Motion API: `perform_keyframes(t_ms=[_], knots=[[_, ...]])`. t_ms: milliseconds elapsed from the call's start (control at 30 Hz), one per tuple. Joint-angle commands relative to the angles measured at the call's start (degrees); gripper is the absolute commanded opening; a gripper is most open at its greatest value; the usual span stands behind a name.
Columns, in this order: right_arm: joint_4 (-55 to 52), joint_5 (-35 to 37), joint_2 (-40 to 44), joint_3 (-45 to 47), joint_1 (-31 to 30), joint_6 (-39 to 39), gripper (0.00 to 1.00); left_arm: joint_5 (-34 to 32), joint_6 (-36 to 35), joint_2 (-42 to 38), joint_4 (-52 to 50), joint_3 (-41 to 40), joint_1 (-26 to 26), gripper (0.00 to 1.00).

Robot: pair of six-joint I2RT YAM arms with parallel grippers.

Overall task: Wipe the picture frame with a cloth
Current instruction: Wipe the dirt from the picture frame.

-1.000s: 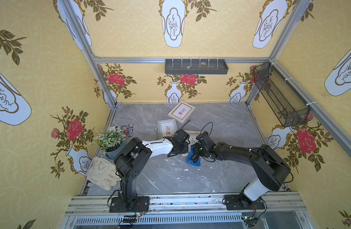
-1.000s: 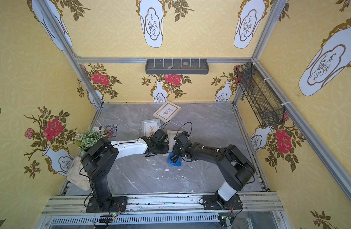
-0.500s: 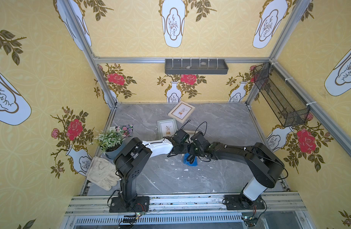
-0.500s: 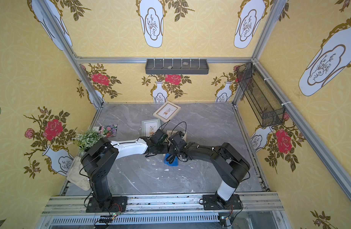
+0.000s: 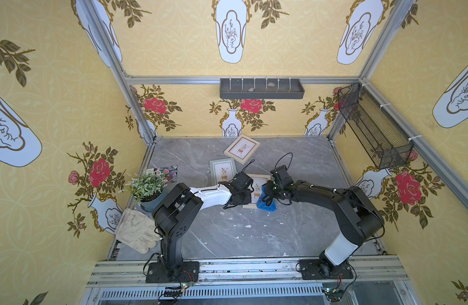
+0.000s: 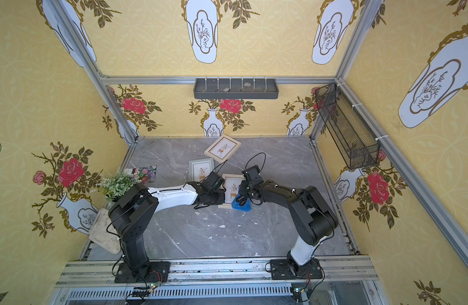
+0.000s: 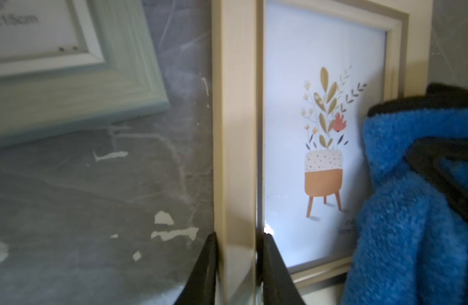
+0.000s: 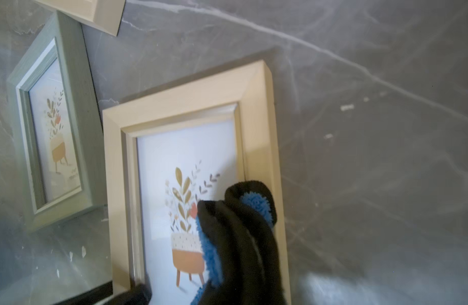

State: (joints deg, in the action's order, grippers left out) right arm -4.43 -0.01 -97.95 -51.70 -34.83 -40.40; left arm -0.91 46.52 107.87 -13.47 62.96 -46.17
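the picture frame point(image 5: 258, 184), pale wood around a potted-plant print, is lying flat near the middle of the grey marbled desk point(image 5: 240, 232), between the two arms. the left tool point(image 7: 239, 237) is clamping one long side rail of it, with one jaw on the outer edge and one on the inner lip. the right tool point(image 5: 268, 196) is pinching the cloth point(image 5: 267, 205) tight. the cloth, bunched, blue with black trim, is resting on the frame's right side, covering part of the glass and rail and spilling onto the desk at the near corner. in the right wrist view it is hiding that tool's fingertips.

a green frame point(image 5: 222, 170) is lying just beside the held frame, to the left and further back; whether they are touching cannot be told. a second pale frame point(image 5: 242, 149) is lying further back, turned at an angle. a potted plant point(image 5: 148, 184), a floral card point(image 5: 166, 171) and an off-white glove point(image 5: 136, 232) are sitting along the left edge, well apart from the work. a grey tray point(image 5: 262, 89) is hanging on the back wall and a mesh basket point(image 5: 375, 132) on the right wall.
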Motion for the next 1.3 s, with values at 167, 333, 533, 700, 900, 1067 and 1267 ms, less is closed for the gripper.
perform_keyframes(t_ms=[167,333,533,700,900,1067,1267], knots=[[-7.6,4.9,2.6,3.1,-5.2,4.0,0.00,-1.5,-0.4,1.1,-9.5,-0.6,0.0,0.05],[-9.7,7.1,3.7,4.9,-10.5,1.2,0.00,-1.3,-0.5,1.5,-9.3,-0.4,0.0,0.05],[-4.8,10.7,0.0,1.1,-2.3,5.6,0.00,-1.3,-0.8,1.2,-9.5,-0.5,-0.1,0.04],[-2.6,11.0,-3.7,-3.8,-0.7,10.5,0.00,-1.5,-0.7,0.9,-9.8,-0.5,-0.1,0.04],[-5.6,9.9,1.6,3.6,-6.9,5.6,0.00,-1.2,-0.7,1.4,-9.4,-0.3,-0.1,0.05],[-5.7,9.0,2.7,6.5,-9.2,0.4,0.00,-1.0,-1.0,1.5,-9.2,-0.1,0.0,0.05],[-0.8,7.9,-1.2,0.3,1.0,7.1,0.00,-0.8,-0.6,0.7,-8.6,-1.0,0.0,0.04]])
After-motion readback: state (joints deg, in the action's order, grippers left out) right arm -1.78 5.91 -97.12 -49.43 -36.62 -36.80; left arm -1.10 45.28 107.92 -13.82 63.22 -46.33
